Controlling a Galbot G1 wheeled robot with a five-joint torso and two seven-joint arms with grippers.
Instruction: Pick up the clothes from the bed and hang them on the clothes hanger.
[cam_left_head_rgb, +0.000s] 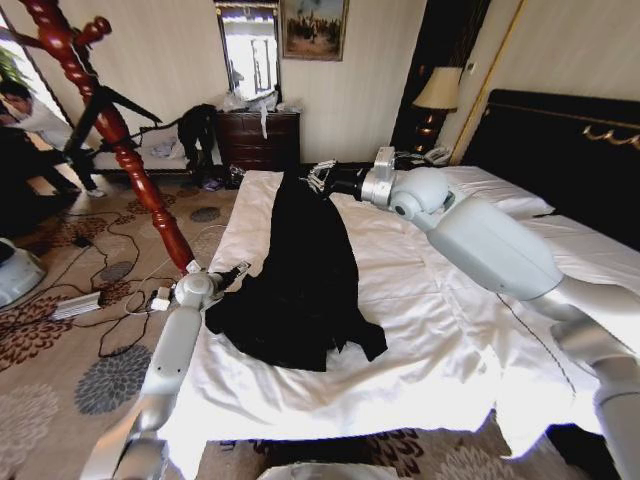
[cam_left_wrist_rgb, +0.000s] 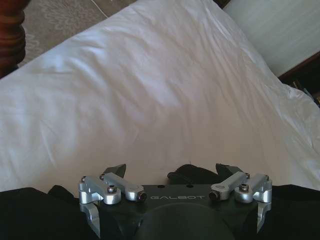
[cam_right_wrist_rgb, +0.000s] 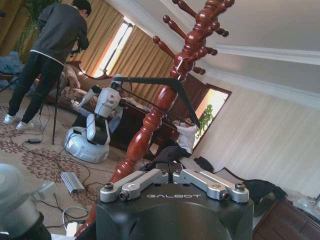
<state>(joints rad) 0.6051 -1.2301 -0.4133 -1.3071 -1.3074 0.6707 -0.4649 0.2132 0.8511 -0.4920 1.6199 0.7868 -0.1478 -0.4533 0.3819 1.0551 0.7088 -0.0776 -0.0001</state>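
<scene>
The clothes (cam_left_head_rgb: 300, 270), a long black garment, hang from my raised right gripper down to the bed's white duvet. My right gripper (cam_left_head_rgb: 318, 178) is at the garment's collar end, its fingers shut with dark fabric between them (cam_right_wrist_rgb: 171, 167). My left gripper (cam_left_head_rgb: 236, 271) sits at the garment's left edge near the hem. Its jaws stand open (cam_left_wrist_rgb: 172, 172) over black cloth (cam_left_wrist_rgb: 35, 215) and the duvet (cam_left_wrist_rgb: 160, 100). The clothes hanger (cam_left_head_rgb: 120, 135), a red-brown turned-wood stand, leans up at the bed's left side. It also shows in the right wrist view (cam_right_wrist_rgb: 165, 100) and the left wrist view (cam_left_wrist_rgb: 10, 35).
A power strip (cam_left_head_rgb: 75, 305) and cables lie on the patterned carpet left of the bed. A dark dresser (cam_left_head_rgb: 260, 135) stands at the far wall, a lamp (cam_left_head_rgb: 437, 90) by the black headboard (cam_left_head_rgb: 570, 140). Another robot (cam_right_wrist_rgb: 95, 130) stands beyond the stand.
</scene>
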